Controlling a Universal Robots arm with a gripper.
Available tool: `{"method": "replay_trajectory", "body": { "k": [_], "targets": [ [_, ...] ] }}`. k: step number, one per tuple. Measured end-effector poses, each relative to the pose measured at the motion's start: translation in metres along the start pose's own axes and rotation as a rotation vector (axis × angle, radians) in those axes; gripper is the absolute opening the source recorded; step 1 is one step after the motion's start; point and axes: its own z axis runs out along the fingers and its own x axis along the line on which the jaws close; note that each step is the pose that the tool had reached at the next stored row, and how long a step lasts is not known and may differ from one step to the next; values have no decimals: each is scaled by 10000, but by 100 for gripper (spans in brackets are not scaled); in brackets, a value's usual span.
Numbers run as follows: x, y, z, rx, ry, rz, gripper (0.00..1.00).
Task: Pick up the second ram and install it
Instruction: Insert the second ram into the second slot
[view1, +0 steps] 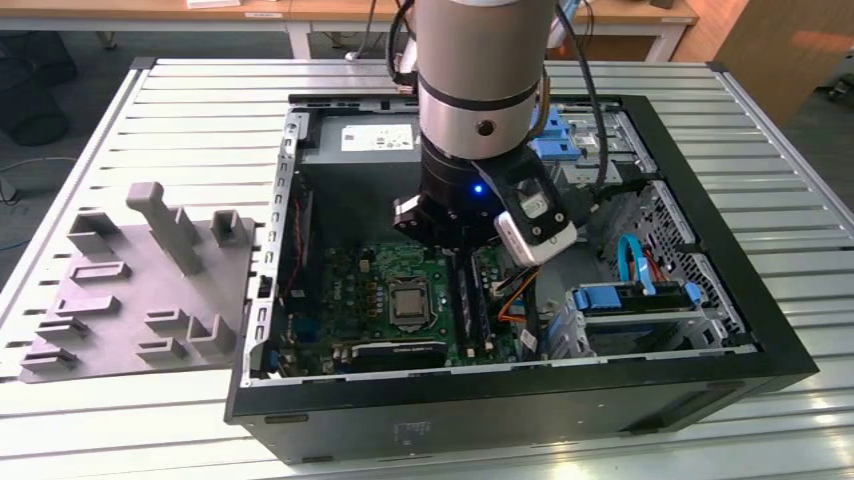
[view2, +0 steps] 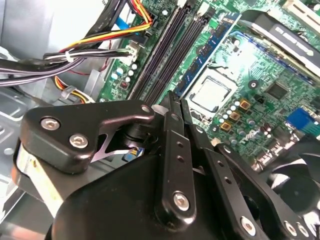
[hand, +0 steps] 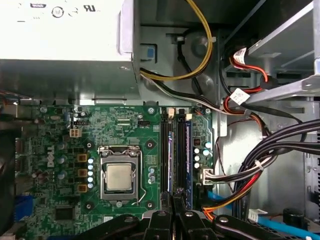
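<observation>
Arm reaches down into the open computer case (view1: 667, 380), which lies on the slatted table (view1: 187, 110).

Gripper (view2: 176, 102) sits low over the motherboard (hand: 60, 150). We see its jaws drawn almost together, only a sliver between them. Whether anything is pinched in that sliver we cannot tell.

The tips are right at the near end of the memory slots (hand: 164, 155), and the slots run straight away from the jaws.

One ram (hand: 188, 155), blue along its edge, stands in the slot bank just beside the jaw tips, in line with the slots. We cannot tell whether it is the first stick or the second.

Processor socket (hand: 120, 177) lies near the jaws, to one side of the slots. A cable bundle (hand: 280, 150) lies on the other side.

A grey fixture tray (view1: 134, 290) rests on the table outside the case, well apart from the jaws, toward the exterior view's left.
</observation>
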Motion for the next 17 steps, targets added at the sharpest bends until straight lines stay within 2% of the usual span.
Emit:
{"method": "replay_trajectory", "body": {
  "k": [7,17],
  "targets": [
    [3,-5,122,-4,2,-47,13],
    [3,9,221,-31,14,-317,13]
  ]
}}
